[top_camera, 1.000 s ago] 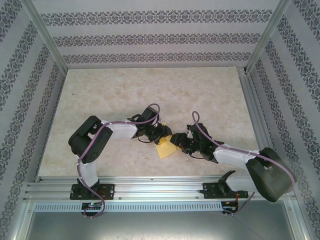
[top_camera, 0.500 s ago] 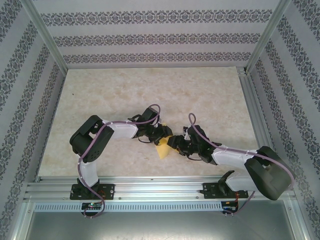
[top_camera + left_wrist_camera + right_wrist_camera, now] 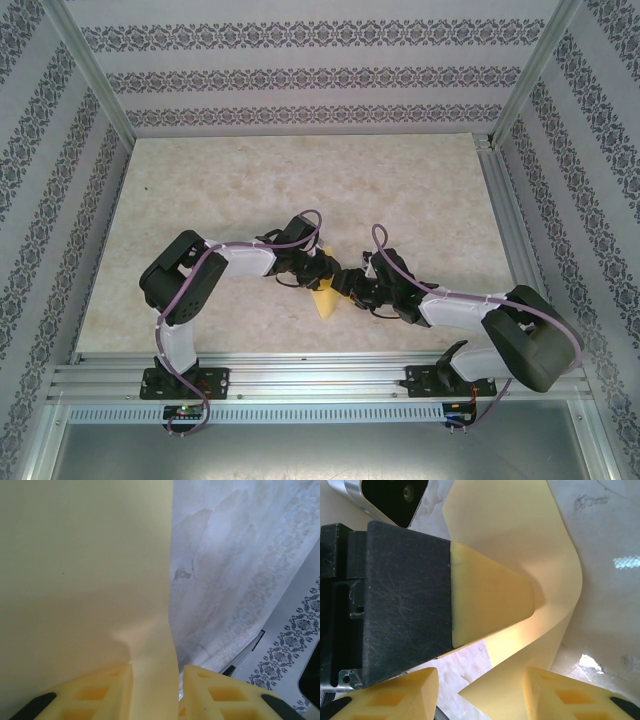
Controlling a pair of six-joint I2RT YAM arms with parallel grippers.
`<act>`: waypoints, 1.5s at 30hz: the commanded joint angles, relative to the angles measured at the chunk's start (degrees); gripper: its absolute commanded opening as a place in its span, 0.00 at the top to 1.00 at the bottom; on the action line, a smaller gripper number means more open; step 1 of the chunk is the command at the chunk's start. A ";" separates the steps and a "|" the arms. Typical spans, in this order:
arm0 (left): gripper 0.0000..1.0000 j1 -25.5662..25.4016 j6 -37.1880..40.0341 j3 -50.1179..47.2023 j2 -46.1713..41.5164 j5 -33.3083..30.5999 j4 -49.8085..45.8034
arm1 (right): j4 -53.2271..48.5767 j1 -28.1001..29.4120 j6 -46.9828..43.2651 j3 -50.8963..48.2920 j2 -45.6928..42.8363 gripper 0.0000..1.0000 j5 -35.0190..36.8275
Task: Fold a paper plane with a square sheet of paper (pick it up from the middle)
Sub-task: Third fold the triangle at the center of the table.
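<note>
The square sheet of paper [image 3: 325,300] is yellow and shows as a small patch under the two grippers where they meet. My left gripper [image 3: 330,270] is open. In the left wrist view the sheet [image 3: 85,570] rises between its fingers [image 3: 100,692] and fills the left half. My right gripper [image 3: 349,284] is open and faces the left one. In the right wrist view the sheet [image 3: 520,525] curls in a U around the left gripper's finger [image 3: 490,600], and one sharp corner lies between my right gripper's [image 3: 480,695] spread fingertips.
The beige marbled tabletop [image 3: 300,180] stretches behind the grippers. Aluminium frame posts and patterned walls [image 3: 300,75] enclose it. A metal rail [image 3: 320,375] with the arm bases runs along the near edge.
My right gripper has slid left toward the left gripper. Less of the yellow sheet shows from above. The left arm has barely moved.
</note>
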 commanded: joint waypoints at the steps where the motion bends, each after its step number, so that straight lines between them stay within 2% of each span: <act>1: 0.67 -0.62 4.14 1.84 -0.82 1.47 -3.91 | 1.87 0.52 0.25 1.12 0.32 0.52 2.21; 11: 0.65 -0.02 5.60 0.76 -2.17 4.31 -3.35 | 4.49 0.46 0.76 1.06 0.77 0.49 2.32; 21: 0.64 1.57 3.72 -1.80 -3.55 5.80 0.07 | 12.09 0.50 2.93 -1.06 0.50 0.37 2.11; 39: 0.67 2.54 2.41 -4.73 -3.94 6.73 3.10 | 24.93 0.42 7.25 -5.64 4.59 0.08 1.92; 45: 0.69 2.54 3.78 -5.62 -4.62 7.37 1.95 | 26.26 0.39 7.80 -5.64 4.71 0.04 3.05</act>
